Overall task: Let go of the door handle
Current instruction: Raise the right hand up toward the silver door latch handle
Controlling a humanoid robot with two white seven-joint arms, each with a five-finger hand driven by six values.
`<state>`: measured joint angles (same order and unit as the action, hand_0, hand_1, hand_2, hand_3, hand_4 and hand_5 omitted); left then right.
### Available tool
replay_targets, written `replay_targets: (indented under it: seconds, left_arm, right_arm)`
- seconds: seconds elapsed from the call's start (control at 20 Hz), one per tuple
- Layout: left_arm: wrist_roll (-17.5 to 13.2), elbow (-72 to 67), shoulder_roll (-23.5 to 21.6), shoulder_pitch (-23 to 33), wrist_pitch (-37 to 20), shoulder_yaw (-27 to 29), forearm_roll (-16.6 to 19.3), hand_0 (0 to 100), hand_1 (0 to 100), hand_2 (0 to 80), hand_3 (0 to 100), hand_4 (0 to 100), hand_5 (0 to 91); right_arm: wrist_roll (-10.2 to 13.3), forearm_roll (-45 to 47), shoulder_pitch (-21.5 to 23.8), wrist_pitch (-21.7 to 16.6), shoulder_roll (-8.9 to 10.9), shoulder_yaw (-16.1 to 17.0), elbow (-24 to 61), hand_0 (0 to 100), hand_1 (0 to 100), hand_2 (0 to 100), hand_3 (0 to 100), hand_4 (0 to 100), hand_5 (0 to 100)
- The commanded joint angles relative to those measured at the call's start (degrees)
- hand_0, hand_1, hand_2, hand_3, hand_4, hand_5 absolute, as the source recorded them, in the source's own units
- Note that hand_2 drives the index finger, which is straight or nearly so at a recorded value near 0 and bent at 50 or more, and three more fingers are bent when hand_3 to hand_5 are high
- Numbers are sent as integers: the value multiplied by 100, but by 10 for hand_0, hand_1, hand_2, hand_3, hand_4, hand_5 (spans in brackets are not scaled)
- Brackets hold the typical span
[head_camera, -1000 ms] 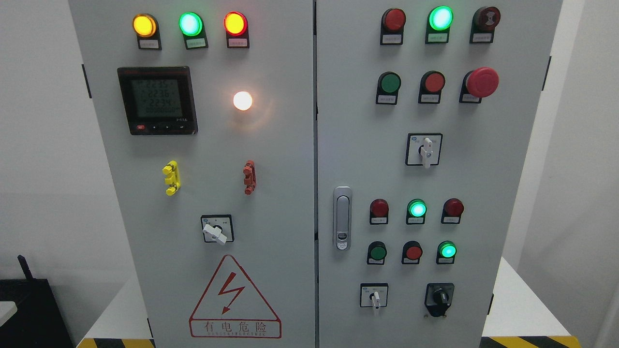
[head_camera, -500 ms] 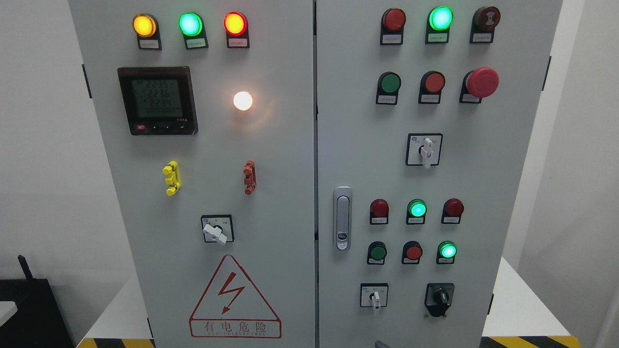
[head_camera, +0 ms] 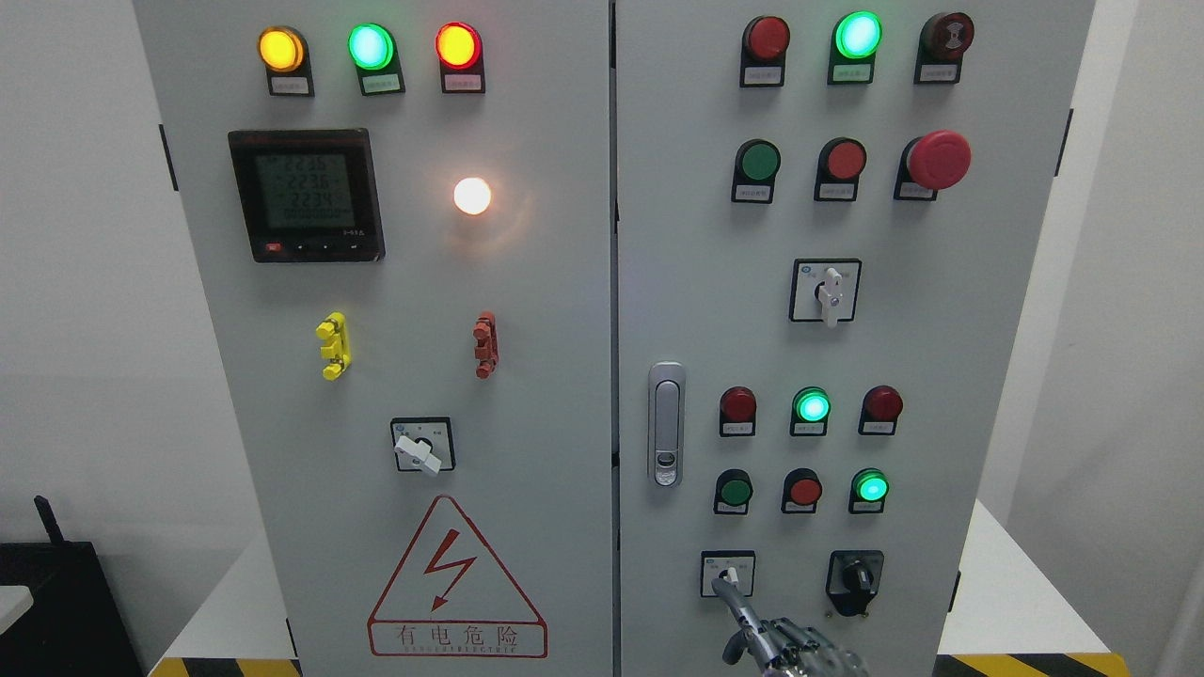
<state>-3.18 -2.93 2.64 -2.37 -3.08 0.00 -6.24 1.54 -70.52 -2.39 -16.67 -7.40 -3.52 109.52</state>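
The silver door handle (head_camera: 666, 423) sits flush and upright on the left edge of the grey cabinet's right door (head_camera: 696, 282). Both doors look closed. My right hand (head_camera: 767, 639) shows at the bottom edge, below and to the right of the handle and well apart from it. One of its fingers (head_camera: 732, 602) points up and its tip lies over the small white selector switch (head_camera: 727, 574). The other fingers are curled in and hold nothing. My left hand is not in view.
The right door carries red and green lamps, push buttons, a red mushroom stop button (head_camera: 938, 160), and a black rotary switch (head_camera: 854, 575) close to my hand. The left door (head_camera: 527, 329) has a meter (head_camera: 307, 196), a white selector and a warning triangle (head_camera: 456, 583).
My right hand has risen into view from the bottom edge, its finger now reaching the lower selector switch. Nothing on the cabinet has moved.
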Motion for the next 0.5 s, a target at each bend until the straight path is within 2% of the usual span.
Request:
replay_targets:
  seconds: [0.0,0.2,0.25,0.3,0.45]
  left_arm:
    - [2,3,0,0,1,105,0,120,389,0,0,0,0]
    - [2,-5,0,0,1,105,0,120,389,0,0,0,0]
    - [2,3,0,0,1,105,0,120,389,0,0,0,0]
    - [2,-5,0,0,1,105,0,120,389,0,0,0,0]
    - [2,3,0,9,1,105,0,120,389,0,0,0,0]
  right_arm:
    - [-110,-629,-376,208,-42,-8,-18,337,185,0,897,1000,1000]
    - [-128,-674,-411,330,-42,-306,-27,346,178,0,895,1000,1000]
    - [-189,-708,-455,471,-51,-394,-44,349,177,0,889,1000,1000]
    - [-320,-726,-516,585,-68,-473,-71,355,173,0,875,956,1000]
    - [-435,-726,-797,639,-77,-527,-272,376,158,0,848,938,1000]
